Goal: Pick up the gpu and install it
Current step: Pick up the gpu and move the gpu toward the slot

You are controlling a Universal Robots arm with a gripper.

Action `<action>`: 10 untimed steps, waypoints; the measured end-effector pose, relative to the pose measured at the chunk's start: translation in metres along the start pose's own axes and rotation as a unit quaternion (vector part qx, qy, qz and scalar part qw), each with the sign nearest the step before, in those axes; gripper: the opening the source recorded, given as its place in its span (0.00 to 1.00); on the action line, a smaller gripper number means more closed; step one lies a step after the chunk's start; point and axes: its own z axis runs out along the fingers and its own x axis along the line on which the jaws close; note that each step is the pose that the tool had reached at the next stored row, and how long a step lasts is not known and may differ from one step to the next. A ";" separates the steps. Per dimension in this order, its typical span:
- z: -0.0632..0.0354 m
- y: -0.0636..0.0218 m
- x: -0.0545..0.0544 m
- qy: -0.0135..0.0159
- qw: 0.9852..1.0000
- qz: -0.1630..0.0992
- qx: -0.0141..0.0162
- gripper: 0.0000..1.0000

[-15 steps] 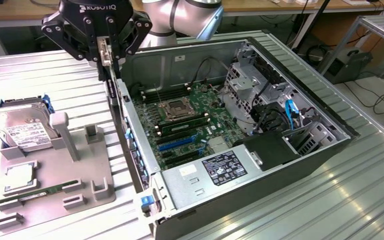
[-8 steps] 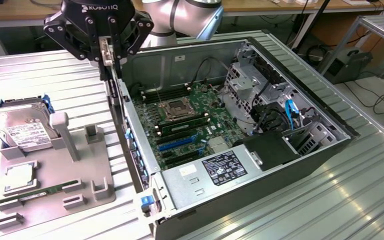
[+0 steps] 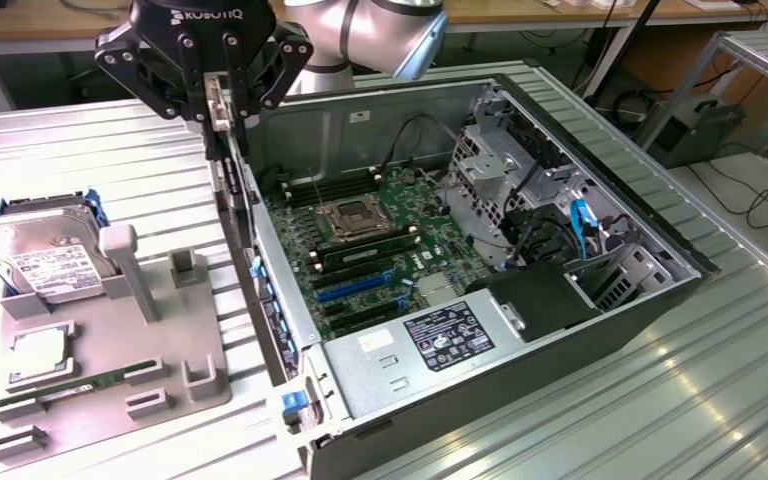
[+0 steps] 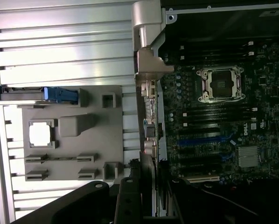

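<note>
The gpu [image 3: 224, 150] hangs edge-on from my gripper [image 3: 220, 112], which is shut on its upper edge. Its silver end bracket shows between the fingers. It hangs just outside the open computer case [image 3: 598, 170], above the wall nearest the exterior view's left. In the wrist view the gpu [image 4: 148, 107] is a thin strip with the silver bracket at its far end, running along that wall beside the motherboard [image 4: 214, 116]. My gripper [image 4: 151, 189] clasps it from both sides. Blue card slots [image 3: 351, 285] lie on the motherboard [image 3: 357, 240], and no card sits in them.
A grey fixture tray [image 3: 104, 340] lies at the exterior view's left of the case, holding a hard drive [image 3: 37, 255], a square chip [image 3: 37, 345] and a green RAM stick [image 3: 64, 385]. A power supply [image 3: 438, 335] fills the case's near corner. Everything rests on a ribbed metal table [image 3: 704, 380].
</note>
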 end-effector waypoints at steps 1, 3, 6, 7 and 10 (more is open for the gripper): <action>0.0000 0.0000 -0.001 0.000 1.000 0.000 0.000 0.27; 0.0000 0.0001 -0.002 0.000 1.000 0.000 0.000 0.27; 0.0001 0.0002 -0.003 0.000 1.000 0.000 0.000 0.27; 0.0001 0.0003 -0.004 0.000 1.000 0.000 0.000 0.27; 0.0002 0.0004 -0.006 0.000 1.000 0.000 0.000 0.27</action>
